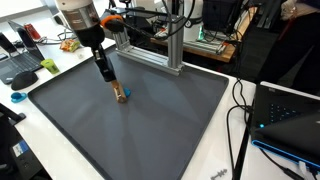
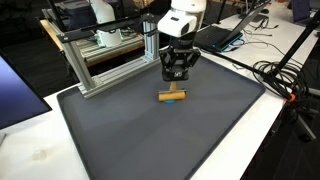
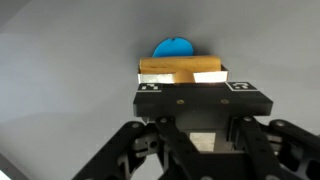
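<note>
Gripper (image 3: 181, 93) clamped on the handle of a tan wooden roller (image 3: 180, 69) at the middle of the grey mat (image 2: 150, 130).

Seen from the wrist view, the roller sits just above centre of the frame, crosswise below the fingertips, its long axis running left to right — along the direction the jaws close. A blue disc-like piece (image 3: 173, 47) peeks out right behind it, touching or nearly so; which one I cannot tell. In both exterior views the gripper (image 2: 175, 80) stands upright directly over the roller (image 2: 172, 96), which rests low on the mat or barely above it — upper middle of the frame there. An aluminium frame (image 2: 95, 55) stands along the mat's far edge, well apart, on the grey mat.
</note>
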`<state>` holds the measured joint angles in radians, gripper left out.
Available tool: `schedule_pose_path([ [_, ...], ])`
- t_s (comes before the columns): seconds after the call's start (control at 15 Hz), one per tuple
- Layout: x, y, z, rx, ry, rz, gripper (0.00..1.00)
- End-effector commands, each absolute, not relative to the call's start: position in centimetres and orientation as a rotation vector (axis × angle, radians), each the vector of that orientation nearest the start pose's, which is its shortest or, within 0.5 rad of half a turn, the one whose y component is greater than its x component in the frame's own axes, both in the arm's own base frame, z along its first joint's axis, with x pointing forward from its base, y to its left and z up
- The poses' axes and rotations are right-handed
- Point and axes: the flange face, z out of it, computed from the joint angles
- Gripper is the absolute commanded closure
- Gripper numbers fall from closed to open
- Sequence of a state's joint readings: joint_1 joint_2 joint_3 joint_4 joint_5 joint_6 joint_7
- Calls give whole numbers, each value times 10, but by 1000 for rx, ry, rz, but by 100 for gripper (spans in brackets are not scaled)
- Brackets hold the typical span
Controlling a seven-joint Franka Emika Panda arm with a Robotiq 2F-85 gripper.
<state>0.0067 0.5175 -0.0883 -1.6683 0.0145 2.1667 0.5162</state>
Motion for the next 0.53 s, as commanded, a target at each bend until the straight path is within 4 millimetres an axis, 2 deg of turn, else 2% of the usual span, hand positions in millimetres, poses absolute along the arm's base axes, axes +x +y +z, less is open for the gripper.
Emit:
schedule_pose_path([
  [0.0, 685, -56, 268, -3031, 954, -43, 78],
  [0.47, 687, -57, 267, -3032, 957, -61, 78],
])
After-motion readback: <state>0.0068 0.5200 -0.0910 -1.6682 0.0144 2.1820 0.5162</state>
